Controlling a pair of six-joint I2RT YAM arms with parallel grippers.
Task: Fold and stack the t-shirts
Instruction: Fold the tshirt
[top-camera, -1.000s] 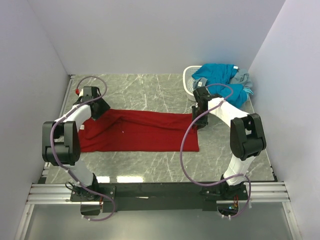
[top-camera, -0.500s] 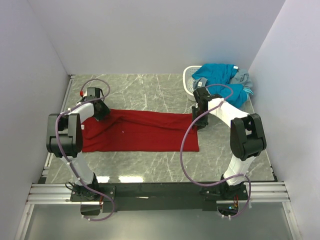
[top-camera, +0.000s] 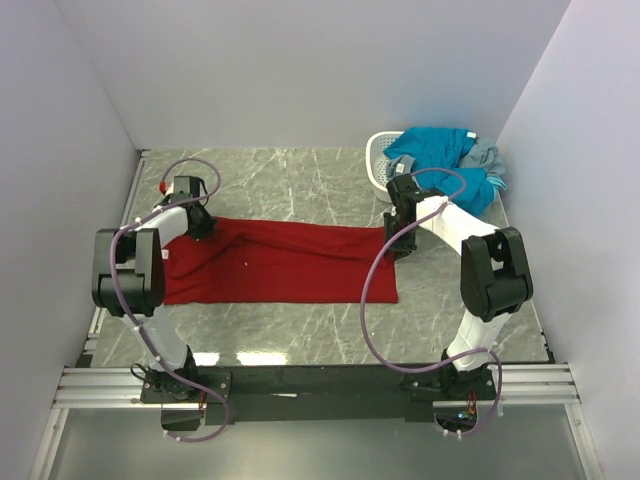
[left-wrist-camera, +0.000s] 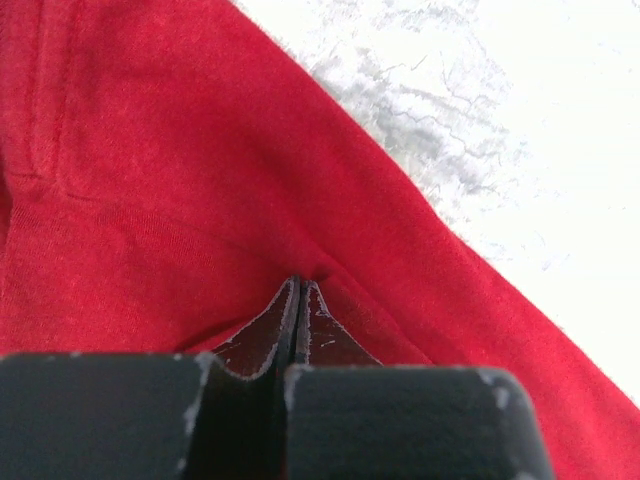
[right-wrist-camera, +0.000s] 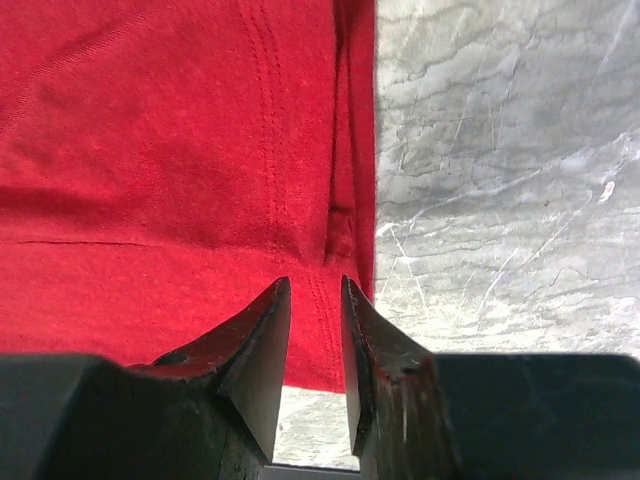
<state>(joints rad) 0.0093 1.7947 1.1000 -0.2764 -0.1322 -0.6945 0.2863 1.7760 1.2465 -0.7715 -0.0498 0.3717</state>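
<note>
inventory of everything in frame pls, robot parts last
grey marbled table: 1, grey, under everything
white perforated plastic basket: 1, white, far right corner
dark red cloth t-shirt: 1, dark red, flat, centre-left
teal-blue cloth t-shirts: heap, count unclear, teal-blue, over basket
grey cloth t-shirt: at least 1, grey, same heap
left gripper: 1, black, shut on red t-shirt's far-left edge
right gripper: 1, black, jaws part-open at its right hem, grip unclear

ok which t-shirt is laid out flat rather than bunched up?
The dark red t-shirt, lying flat on the table. The teal-blue t-shirt and grey t-shirt are bunched in a heap on the white basket, far right.
</note>
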